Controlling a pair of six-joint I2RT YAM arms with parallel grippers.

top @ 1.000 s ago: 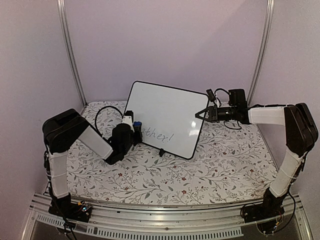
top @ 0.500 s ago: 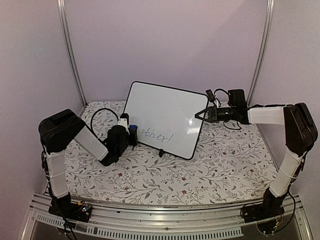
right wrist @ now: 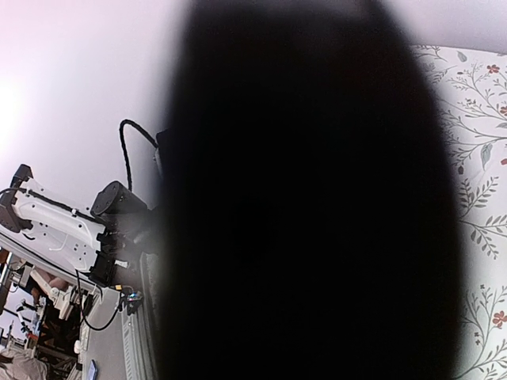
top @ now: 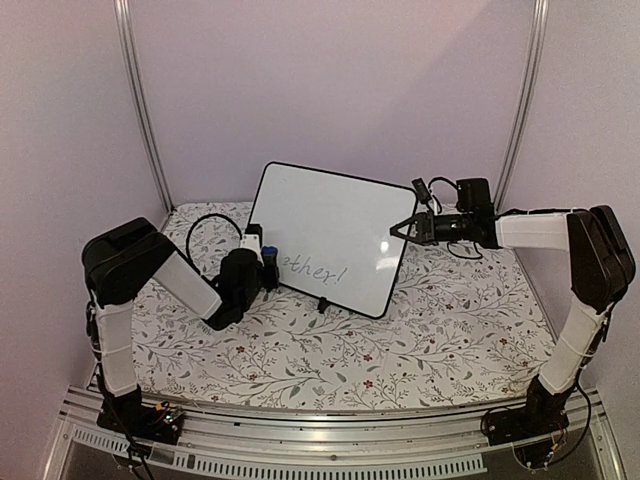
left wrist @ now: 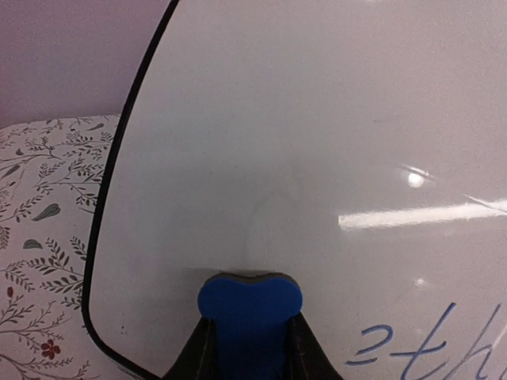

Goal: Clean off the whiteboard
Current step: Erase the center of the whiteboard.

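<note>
Whiteboard (top: 330,235): stands leaning back on the flowery cloth (top: 420,340), between the two grippers; blue words (top: 315,270) are still low on its face
Left gripper (top: 268,258): at the whiteboard's lower left corner; its jaws pinch a blue eraser (left wrist: 249,301); the eraser looks pressed on the white face, just left of the words
Right gripper (top: 396,228): at the whiteboard's right edge; jaws pressed together; its own camera is blocked by something dark, so I cannot tell if it only leans on the frame
What could go wrong: a hard rub may tip the whiteboard back if the right gripper slips off; the eraser may slide off the left edge and miss the words
Change from a second ago: the left gripper sits a bit further left of the words; the words, the whiteboard and the right gripper look the same
</note>
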